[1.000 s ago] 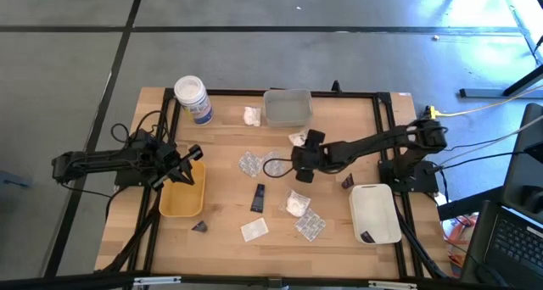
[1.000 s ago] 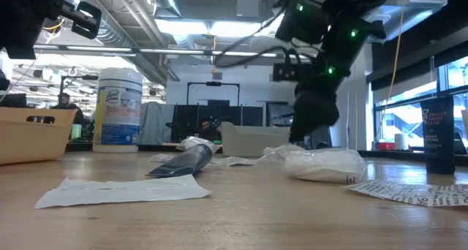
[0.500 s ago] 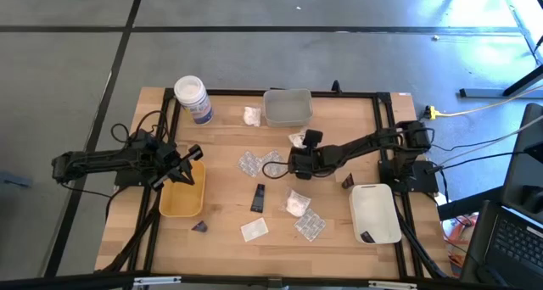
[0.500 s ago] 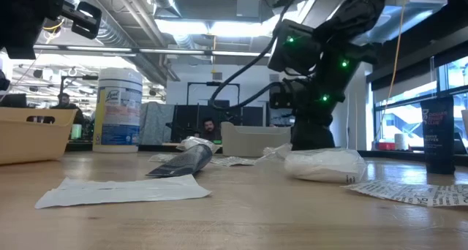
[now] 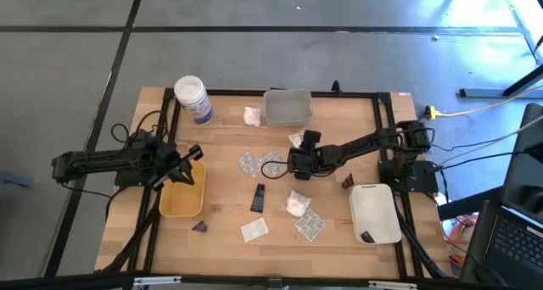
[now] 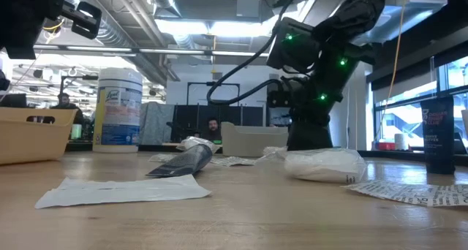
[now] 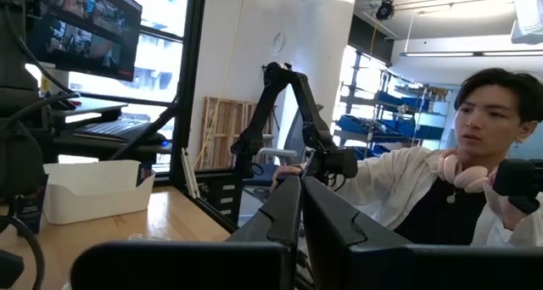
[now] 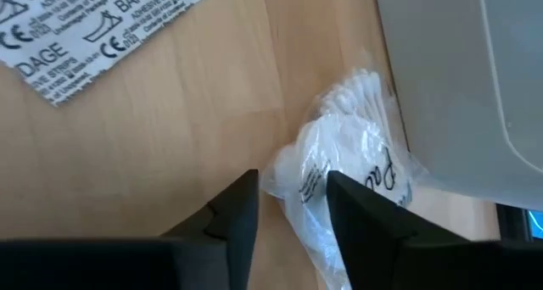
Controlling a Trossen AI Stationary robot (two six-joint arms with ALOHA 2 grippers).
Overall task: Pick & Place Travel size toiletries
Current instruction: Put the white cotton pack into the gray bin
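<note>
You see: three trays, three bandage packets [image 5: 249, 162], three white packets. Right end effector [image 8: 287, 207] fingers spread over packet [image 8: 339, 158]. Left end effector [image 5: 197, 152] pressed together.

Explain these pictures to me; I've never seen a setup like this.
Two dark robot arms work at a wooden table. One picture looks down from above, one looks level across the tabletop, and each wrist carries a camera. Small toiletries lie scattered, among them a dark tube, beside a yellow tray, a clear tray, a white tray and a jar. The right gripper is down at a clear crinkly packet, fingers open either side. The left gripper, shut, hangs by the yellow tray.
</note>
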